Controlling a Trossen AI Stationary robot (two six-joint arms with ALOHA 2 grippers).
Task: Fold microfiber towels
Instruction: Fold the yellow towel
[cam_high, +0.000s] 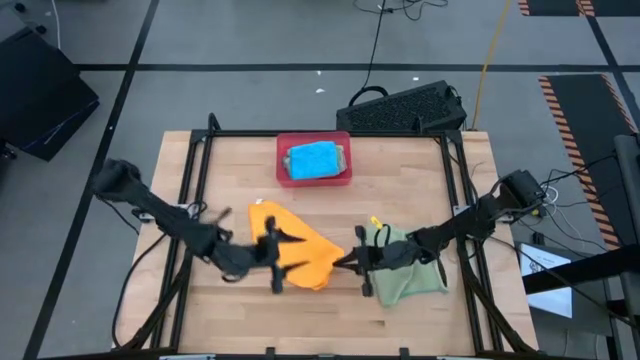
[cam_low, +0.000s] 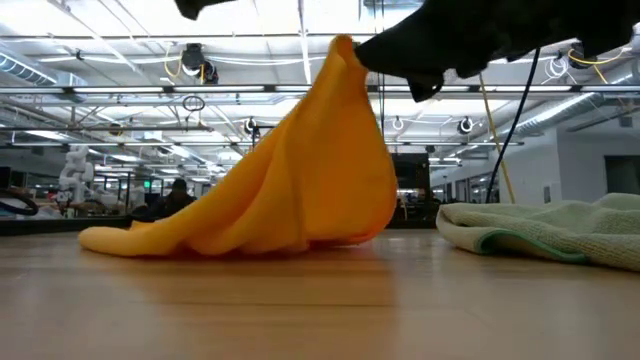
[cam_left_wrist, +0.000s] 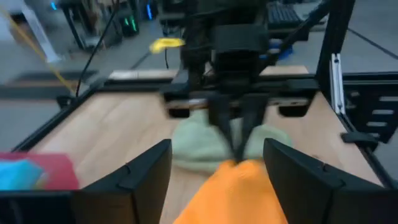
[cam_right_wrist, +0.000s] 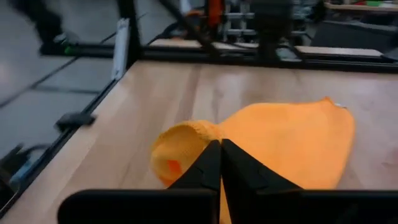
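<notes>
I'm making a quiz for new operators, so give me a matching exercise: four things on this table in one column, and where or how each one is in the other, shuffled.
Things:
1. orange towel
2. blue towel
3. green towel
4. left gripper

States:
a. lying in the pink-red tray
b. jaws apart, beside the orange cloth
c. one corner pinched and lifted by the right gripper
d. crumpled flat under the right arm

Pairs: 1-c, 2-a, 3-d, 4-b

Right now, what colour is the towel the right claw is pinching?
Orange. The right claw is shut on the orange towel; the right wrist view shows it best.
</notes>
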